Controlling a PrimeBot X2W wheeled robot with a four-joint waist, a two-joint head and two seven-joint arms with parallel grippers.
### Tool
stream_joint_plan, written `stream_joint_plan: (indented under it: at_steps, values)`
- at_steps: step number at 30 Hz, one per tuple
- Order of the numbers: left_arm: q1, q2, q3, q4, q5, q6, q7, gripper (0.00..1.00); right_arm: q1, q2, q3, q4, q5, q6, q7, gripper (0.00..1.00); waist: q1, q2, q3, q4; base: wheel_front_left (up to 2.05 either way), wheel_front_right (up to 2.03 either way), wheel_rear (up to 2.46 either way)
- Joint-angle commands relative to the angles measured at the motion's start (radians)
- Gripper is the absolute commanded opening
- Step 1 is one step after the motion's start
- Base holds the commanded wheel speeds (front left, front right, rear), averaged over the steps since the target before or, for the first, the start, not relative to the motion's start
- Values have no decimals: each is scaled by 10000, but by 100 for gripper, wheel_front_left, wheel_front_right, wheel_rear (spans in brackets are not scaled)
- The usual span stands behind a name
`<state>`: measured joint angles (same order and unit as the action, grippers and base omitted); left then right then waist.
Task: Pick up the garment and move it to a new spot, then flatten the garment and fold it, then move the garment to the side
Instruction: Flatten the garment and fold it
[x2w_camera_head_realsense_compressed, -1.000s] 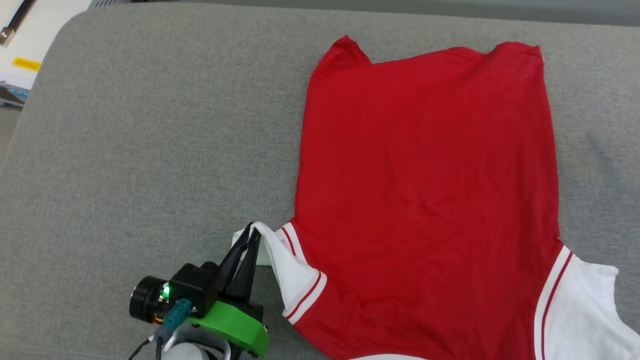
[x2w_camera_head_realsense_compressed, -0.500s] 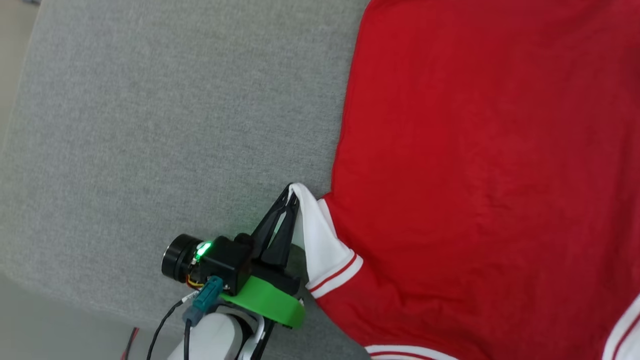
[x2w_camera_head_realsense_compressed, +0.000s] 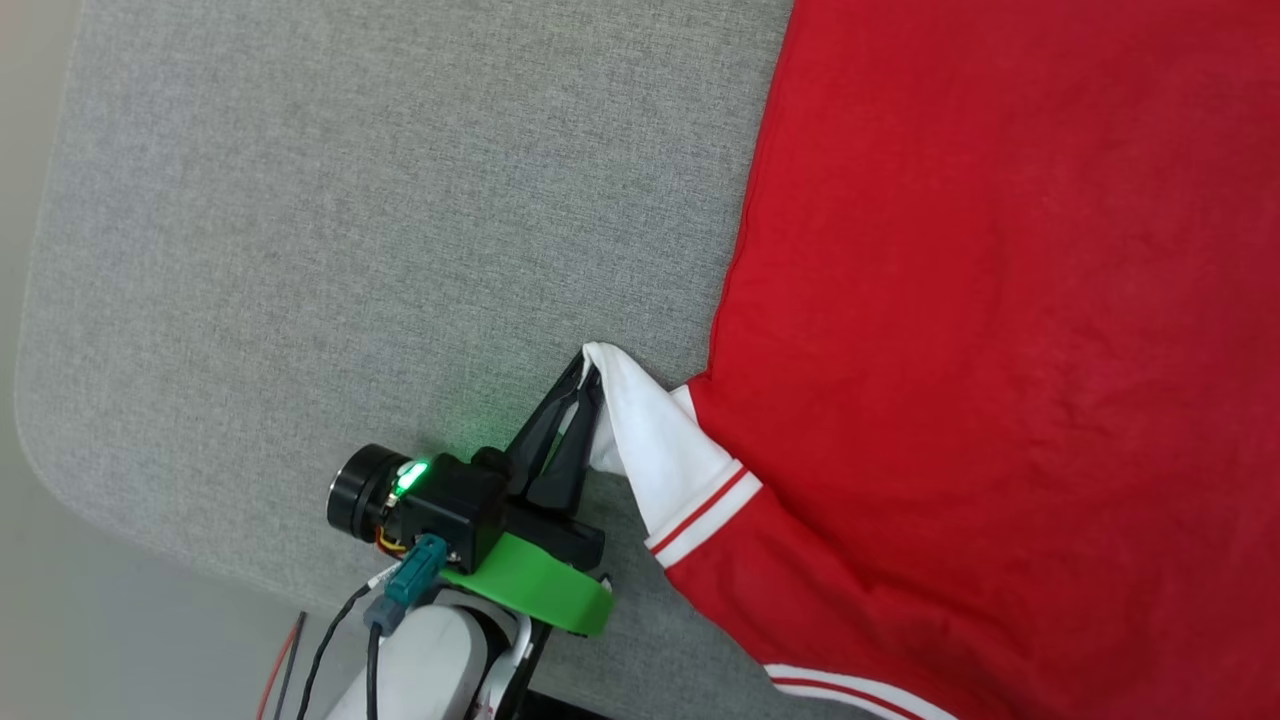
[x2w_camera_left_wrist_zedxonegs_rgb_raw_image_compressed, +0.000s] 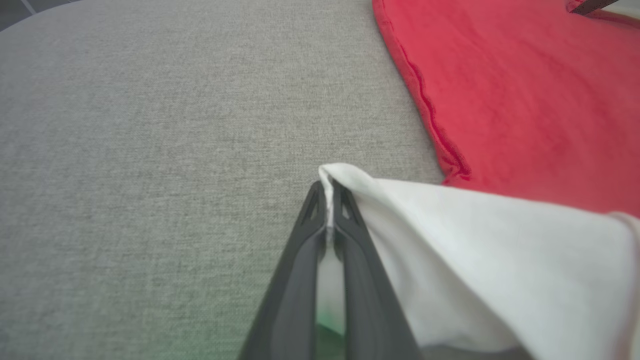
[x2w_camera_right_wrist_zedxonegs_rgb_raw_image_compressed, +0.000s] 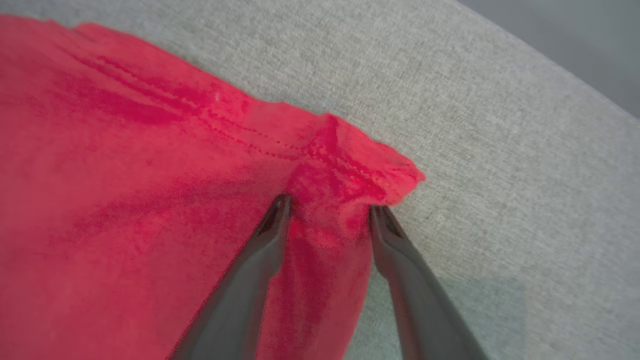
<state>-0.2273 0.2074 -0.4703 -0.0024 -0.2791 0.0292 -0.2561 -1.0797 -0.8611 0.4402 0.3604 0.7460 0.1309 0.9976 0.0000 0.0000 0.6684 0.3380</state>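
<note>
Found spread over the right half of the head view: garment (x2w_camera_head_realsense_compressed: 1000, 330), plain red face up, lying on the grey fabric-covered bench (x2w_camera_head_realsense_compressed: 350, 250). Mostly flat, with shallow creases across the body. Cut off by the top, right and bottom frame edges, so full outline not checkable. Left edge of the red body traced as a slightly wavy line from top centre down to mid-frame.

Noted at centre of the head view: white short sleeve (x2w_camera_head_realsense_compressed: 655, 440), joined to the red body by striped trim (x2w_camera_head_realsense_compressed: 705, 510), 1 red line between 2 white bands. Similar striping seen again at the bottom edge, lower centre. Sleeve tip tented upward and drawn to a point toward the left.

Pinched at that point by the left end effector (x2w_camera_head_realsense_compressed: 590, 372), pressed together on the white cloth. Confirmed in the left wrist view: thin white edge clamped between the 2 dark fingers (x2w_camera_left_wrist_zedxonegs_rgb_raw_image_compressed: 300, 250), white cloth draping away to the lower right. Arm entering from lower centre of the head view, carrying a green mount (x2w_camera_head_realsense_compressed: 530, 590) and a black camera (x2w_camera_head_realsense_compressed: 400, 495) with a green light lit.

Recorded in the right wrist view: right end effector (x2w_camera_right_wrist_zedxonegs_rgb_raw_image_compressed: 330, 207), fingers spread apart, tips planted either side of a bunched red hem corner (x2w_camera_right_wrist_zedxonegs_rgb_raw_image_compressed: 350, 165). Left tip on red cloth, right tip at the cloth's edge beside bare grey bench. Not clamped on the cloth. Stitch line visible along the hem.
</note>
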Motion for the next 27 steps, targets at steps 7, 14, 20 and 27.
stream_joint_plan:
  at_steps: [7,14,20,27]
  values:
    - [164,-122,431,213,237,-194,-57,0,462,171,489,260,172,-2,-1106,0,0,0,-684,-406,0,0,0]
    - [716,-36,850,472,315,-258,-57,0,703,-317,983,-366,548,-2,-2761,0,0,0,-1968,-928,0,0,0]
    - [1418,86,1214,672,266,-158,-57,0,2062,-1163,1148,-1165,1290,-2,-4037,0,0,0,-3030,-1456,0,0,0]
    - [2499,347,1678,791,98,62,-57,0,5384,-2033,882,-2521,1887,-2,-5228,0,0,0,-4249,-2245,0,0,0]
